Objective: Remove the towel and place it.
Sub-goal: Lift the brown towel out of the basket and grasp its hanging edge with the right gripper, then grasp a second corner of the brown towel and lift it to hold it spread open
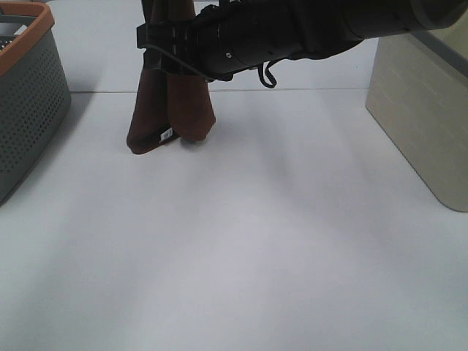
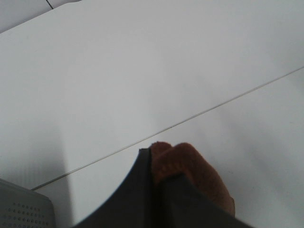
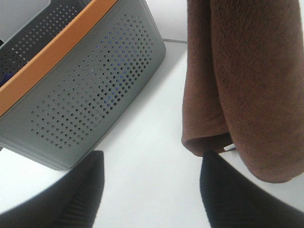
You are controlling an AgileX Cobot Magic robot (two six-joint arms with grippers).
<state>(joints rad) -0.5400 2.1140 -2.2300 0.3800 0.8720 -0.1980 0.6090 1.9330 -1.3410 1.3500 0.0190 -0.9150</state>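
At left, grey orange-rimmed basket on counter. Right of it, towel hanging folded, white tag near lower edge, top pinched in closed left end effector. Right end effector open, empty, facing towel. Far right, beige box.

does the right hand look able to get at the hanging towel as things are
Probably yes: the right hand is open and faces the towel, with only bare table between them. The basket stands off to one side, and the left hand grips the towel higher up.
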